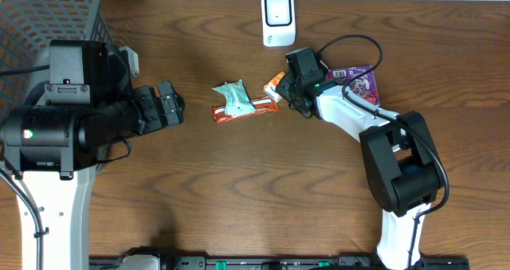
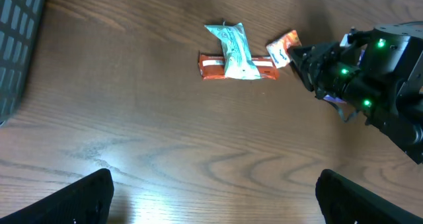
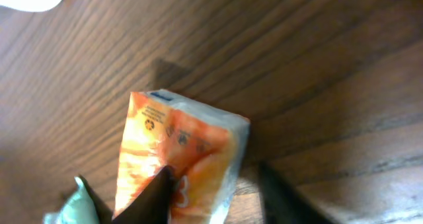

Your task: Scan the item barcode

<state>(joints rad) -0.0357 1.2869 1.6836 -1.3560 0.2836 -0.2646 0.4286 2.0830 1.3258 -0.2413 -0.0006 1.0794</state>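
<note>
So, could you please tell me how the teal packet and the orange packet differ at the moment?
The teal packet lies across a red bar, untouched; the orange packet sits between the fingers of the right hand. The teal one looks crinkled, the orange one flatter and smoother. Both are small packets.

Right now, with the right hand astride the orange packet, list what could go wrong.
1. The right hand straddles just one end of the glossy orange foil packet, and one finger is not yet touching it. The packet might pivot or slip on lifting.
2. The crumpled teal wrapper lying across the red bar sits close beside that hand, so a finger may snag it.
3. No barcode shows on the packet's visible face, so the white rounded scanner may miss it.
</note>
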